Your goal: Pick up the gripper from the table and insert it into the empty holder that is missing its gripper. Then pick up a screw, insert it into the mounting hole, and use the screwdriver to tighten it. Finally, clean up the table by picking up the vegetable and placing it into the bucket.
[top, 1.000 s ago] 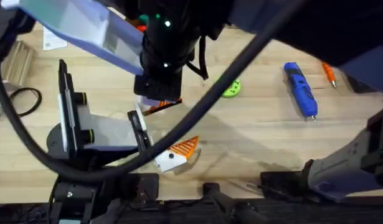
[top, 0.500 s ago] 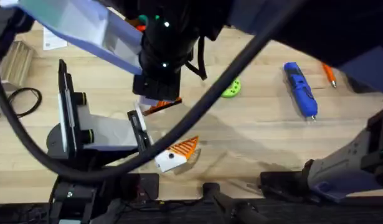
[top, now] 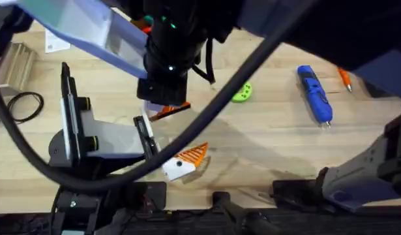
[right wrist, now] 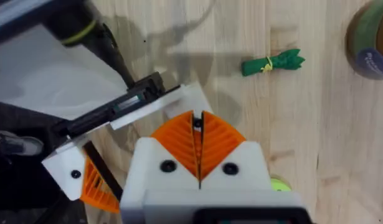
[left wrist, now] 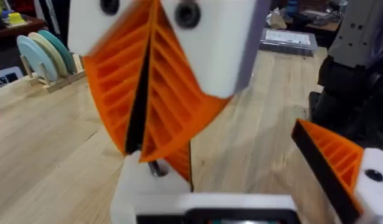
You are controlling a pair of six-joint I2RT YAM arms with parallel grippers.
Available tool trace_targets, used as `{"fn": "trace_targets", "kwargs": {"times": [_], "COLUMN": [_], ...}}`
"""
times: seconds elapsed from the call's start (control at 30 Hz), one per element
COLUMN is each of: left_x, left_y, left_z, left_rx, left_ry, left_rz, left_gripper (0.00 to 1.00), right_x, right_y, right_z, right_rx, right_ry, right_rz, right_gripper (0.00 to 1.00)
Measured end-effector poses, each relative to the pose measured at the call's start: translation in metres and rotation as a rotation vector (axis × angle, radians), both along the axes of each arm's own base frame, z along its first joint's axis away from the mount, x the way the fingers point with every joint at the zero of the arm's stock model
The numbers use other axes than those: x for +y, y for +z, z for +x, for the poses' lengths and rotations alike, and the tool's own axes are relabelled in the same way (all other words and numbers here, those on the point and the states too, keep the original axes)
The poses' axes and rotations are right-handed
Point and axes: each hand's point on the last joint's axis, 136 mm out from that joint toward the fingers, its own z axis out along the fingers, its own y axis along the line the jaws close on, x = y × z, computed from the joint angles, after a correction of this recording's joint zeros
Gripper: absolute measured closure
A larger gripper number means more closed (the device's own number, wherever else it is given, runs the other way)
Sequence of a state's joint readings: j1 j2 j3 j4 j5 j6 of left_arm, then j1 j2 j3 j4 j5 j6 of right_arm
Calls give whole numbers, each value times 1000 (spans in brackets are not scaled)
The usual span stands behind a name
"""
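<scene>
My right gripper [right wrist: 198, 118] points straight down with its orange pads shut together, tips just over the white holder [right wrist: 182, 99] on the black jaw. In the left wrist view the right gripper [left wrist: 141, 152] hangs over that holder [left wrist: 141, 183]. An orange ribbed piece with a black edge, the gripper [left wrist: 180, 160], stands at the holder; I cannot tell if it is seated. My left gripper [left wrist: 203, 208] sits low close by. The blue screwdriver [top: 314, 94] lies at the far right. The green vegetable [right wrist: 272, 63] lies near the bucket [right wrist: 368, 37]. The screw is at my right gripper's tips, at the white holder's hole.
A second white holder with its orange wedge [top: 187, 158] sits nearer the table's front edge. A green disc [top: 242, 93] and a thin orange pen [top: 344, 78] lie to the right. A wooden rack [top: 14, 65] stands far left. Dark arms and a black cable cross overhead.
In the overhead view the down-pointing gripper has crept slightly left. Nothing on the table has moved.
</scene>
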State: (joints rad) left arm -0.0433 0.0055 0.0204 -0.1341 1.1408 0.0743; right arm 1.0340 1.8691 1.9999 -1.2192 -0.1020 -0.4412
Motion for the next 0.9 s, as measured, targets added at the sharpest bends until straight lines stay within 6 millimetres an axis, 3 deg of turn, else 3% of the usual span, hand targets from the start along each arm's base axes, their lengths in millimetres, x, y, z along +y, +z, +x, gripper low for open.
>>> {"fn": "trace_targets", "kwargs": {"times": [0.9], "left_x": [0], "left_y": [0], "left_z": [0], "left_rx": [6], "left_ry": [0], "left_rz": [-3], "left_gripper": [14], "right_x": [-6], "right_y": [-2], "right_z": [1], "right_rx": [-5], "right_ry": [-9], "right_rz": [-14], "right_gripper": [995]}}
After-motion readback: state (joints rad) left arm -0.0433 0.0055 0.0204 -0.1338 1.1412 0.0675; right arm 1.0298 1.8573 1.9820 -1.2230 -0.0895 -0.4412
